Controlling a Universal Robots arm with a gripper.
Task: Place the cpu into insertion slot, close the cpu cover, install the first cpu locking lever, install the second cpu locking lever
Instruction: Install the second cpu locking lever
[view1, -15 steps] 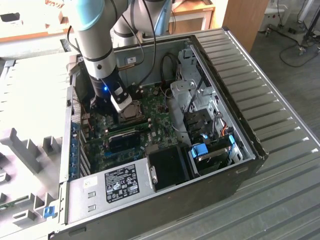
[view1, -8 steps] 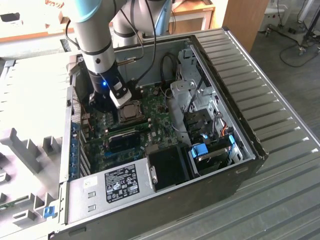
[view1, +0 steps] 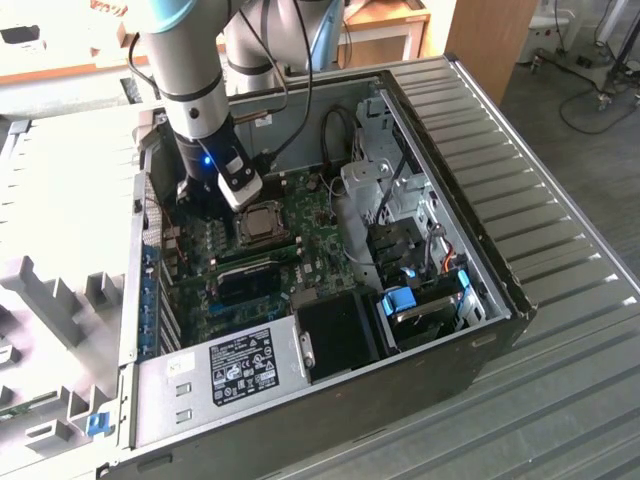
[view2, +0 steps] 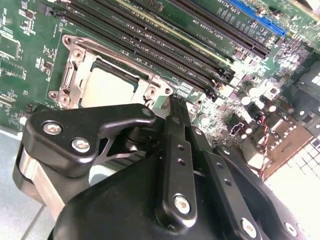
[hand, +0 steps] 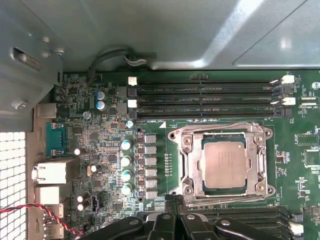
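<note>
One chip (hand: 225, 162) is what you care about here, and it already sits flat in its socket (hand: 190, 165), with the metal cover (hand: 222, 132) lying down around it like a picture frame. So I think you are at the lever part now, and your next move needs a careful push on a thin wire lever beside the socket. Your gripper (view2: 172, 107) hangs just beside the socket with its fingers pressed together and nothing between them. The first wrist view looks straight down on the chip and cover. The second wrist view shows the closed fingertips up close. The exterior view shows the whole computer case (view1: 480, 150) and the arm (view1: 190, 90) reaching in.
</note>
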